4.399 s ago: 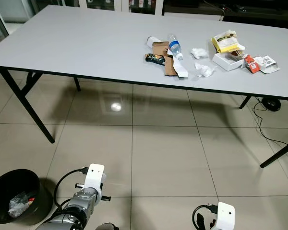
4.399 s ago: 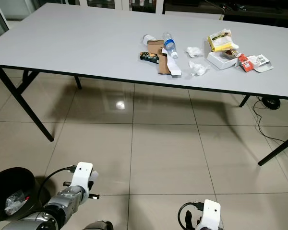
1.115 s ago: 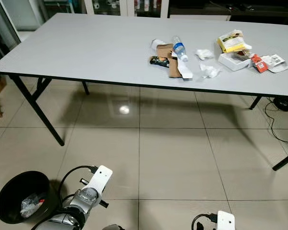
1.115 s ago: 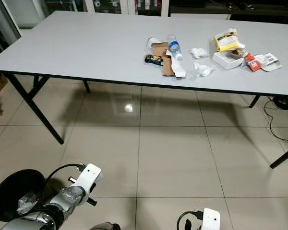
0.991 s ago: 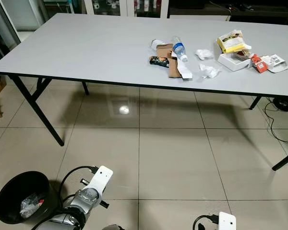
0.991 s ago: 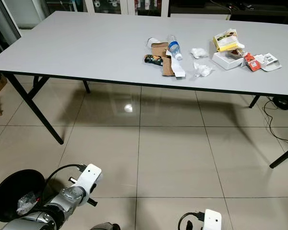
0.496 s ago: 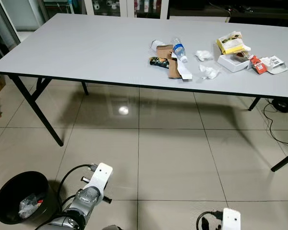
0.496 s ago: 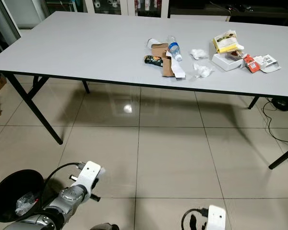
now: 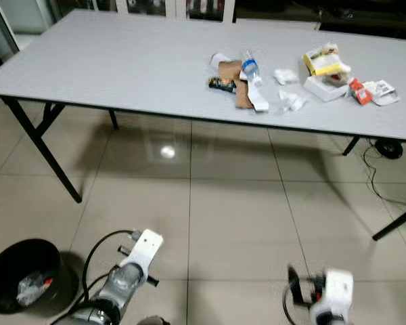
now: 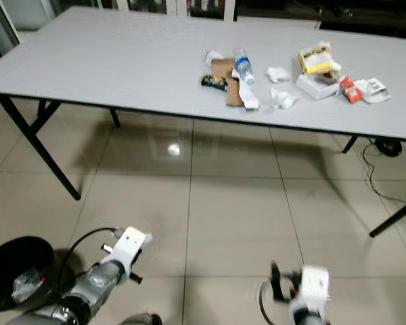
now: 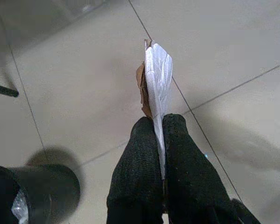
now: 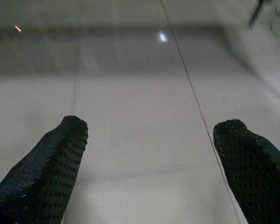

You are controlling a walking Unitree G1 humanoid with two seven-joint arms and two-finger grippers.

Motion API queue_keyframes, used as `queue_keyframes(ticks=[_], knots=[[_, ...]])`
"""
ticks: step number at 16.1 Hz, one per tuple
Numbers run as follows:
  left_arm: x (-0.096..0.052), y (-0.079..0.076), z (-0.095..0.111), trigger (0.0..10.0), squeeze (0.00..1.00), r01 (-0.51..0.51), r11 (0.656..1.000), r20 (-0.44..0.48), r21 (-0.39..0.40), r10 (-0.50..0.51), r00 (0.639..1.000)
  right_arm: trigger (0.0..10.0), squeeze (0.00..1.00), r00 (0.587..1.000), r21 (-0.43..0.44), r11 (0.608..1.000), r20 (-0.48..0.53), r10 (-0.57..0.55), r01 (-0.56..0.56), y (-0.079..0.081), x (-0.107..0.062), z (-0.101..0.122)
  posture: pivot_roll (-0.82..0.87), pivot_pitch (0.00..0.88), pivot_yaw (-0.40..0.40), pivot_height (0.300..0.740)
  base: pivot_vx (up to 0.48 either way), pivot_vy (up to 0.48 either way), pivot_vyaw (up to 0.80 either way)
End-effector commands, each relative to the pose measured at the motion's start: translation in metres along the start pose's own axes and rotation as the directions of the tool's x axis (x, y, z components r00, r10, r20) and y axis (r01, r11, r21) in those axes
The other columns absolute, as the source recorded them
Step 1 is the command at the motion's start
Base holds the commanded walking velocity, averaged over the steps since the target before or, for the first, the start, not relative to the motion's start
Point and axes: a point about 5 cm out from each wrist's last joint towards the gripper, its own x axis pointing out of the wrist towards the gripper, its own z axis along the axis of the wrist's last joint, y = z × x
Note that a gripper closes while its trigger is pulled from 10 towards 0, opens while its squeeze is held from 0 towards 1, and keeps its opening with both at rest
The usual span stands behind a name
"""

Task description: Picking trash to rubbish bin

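A flat piece of white wrapper (image 11: 157, 79) with a brown scrap against one side is pinched between the two black fingers (image 11: 135, 182) of the left gripper (image 11: 158, 135), whose jaws are pressed tight on it so that most of the wrapper sticks out past the fingertips over the tiled floor (image 11: 84, 93). Off to one side of those jaws, near the wrist, stands the black bin (image 11: 35, 191), and something crumpled and pale lies inside it; in the head views the bin (image 9: 20, 274) sits on the floor at the robot's far left, just beside the left arm (image 9: 125, 284), with trash (image 9: 30, 288) at its bottom. The right gripper (image 12: 151, 130) hangs over bare floor with its jaws spread wide and nothing between them; the right arm (image 9: 328, 298) shows blurred low on the right. Well ahead of both grippers stands a long grey table (image 9: 122, 68) on black legs. On its far right part lies more trash: a plastic bottle (image 9: 250, 68), a piece of brown cardboard (image 9: 237, 84), a dark snack wrapper (image 9: 220, 83), two crumpled white tissues (image 9: 291, 101), a yellow packet (image 9: 323, 59), a white box (image 9: 325, 87) and a red packet (image 9: 359, 91). A black cable (image 9: 379, 183) trails on the floor under the table's right end.
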Motion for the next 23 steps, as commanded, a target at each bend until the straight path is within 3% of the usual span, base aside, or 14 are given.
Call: queue_keyframes(ticks=[1,4,6,8,11,15,16,17,18,19,23], knots=[[-0.001,0.0,-0.001,10.0,0.0,-0.019,1.0,0.021,0.021,0.019,1.0,10.0,0.0,0.998,-0.025,0.999,0.035,0.045,-0.045,0.006,0.001,0.013,0.16,0.084,-0.027,0.74,0.0,0.0,0.0],[-0.002,0.003,0.006,10.0,0.0,-0.062,0.997,0.109,0.05,0.057,0.992,10.0,0.0,0.992,-0.061,0.996,0.105,0.072,-0.066,0.02,-0.002,0.039,0.16,0.086,-0.019,0.74,0.0,0.0,0.0],[-0.003,0.004,0.009,10.0,0.0,-0.08,0.996,0.147,0.038,0.073,0.986,10.0,0.0,0.993,-0.066,0.996,0.092,0.067,-0.061,0.025,-0.004,0.036,0.15,0.085,-0.016,0.74,0.0,0.0,0.0],[-0.005,0.005,0.009,10.0,0.0,-0.104,0.994,0.174,-0.037,0.109,0.979,10.0,0.0,0.997,-0.021,0.999,0.064,-0.044,0.046,0.014,-0.003,0.029,0.16,0.086,-0.016,0.74,0.0,0.0,0.0],[-0.005,0.005,0.012,10.0,0.0,-0.071,0.996,0.214,-0.058,0.082,0.973,10.0,0.0,0.977,0.051,0.984,0.12,-0.176,0.171,0.005,0.002,0.045,0.16,0.084,-0.011,0.74,0.0,0.0,0.0],[-0.007,0.004,0.017,10.0,0.0,-0.011,0.994,0.275,-0.111,0.042,0.96,10.0,0.0,0.962,0.05,0.979,0.18,-0.205,0.199,0.01,0.005,0.062,0.15,0.081,-0.007,0.74,0.0,0.0,0.0],[-0.006,0.017,0.091,10.0,0.0,0.012,0.994,0.527,-0.107,0.046,0.849,10.0,0.0,0.963,0.045,0.979,0.18,-0.203,0.198,0.01,0.004,0.062,0.15,0.082,-0.008,0.74,0.0,0.0,0.0],[-0.017,0.026,0.149,10.0,0.0,0.012,0.997,0.686,-0.083,0.048,0.726,10.0,0.0,0.963,0.043,0.979,0.178,-0.203,0.199,0.01,0.004,0.062,0.15,0.081,-0.01,0.74,0.0,0.0,0.0],[-0.024,0.026,0.171,10.0,0.0,0.017,0.997,0.739,-0.07,0.04,0.673,10.0,0.0,0.963,0.045,0.979,0.175,-0.206,0.201,0.01,0.004,0.062,0.15,0.081,-0.011,0.74,0.0,0.0,0.0],[-0.025,0.025,0.176,10.0,0.0,0.022,0.997,0.739,-0.077,0.042,0.673,10.0,0.0,0.963,0.049,0.978,0.174,-0.208,0.203,0.01,0.004,0.063,0.15,0.081,-0.012,0.74,0.0,0.0,0.0],[-0.02,0.027,0.163,10.0,0.0,0.016,0.997,0.686,-0.08,0.044,0.726,10.0,0.0,0.964,0.053,0.978,0.167,-0.209,0.203,0.012,0.004,0.063,0.14,0.082,-0.011,0.74,0.0,0.0,0.0]])
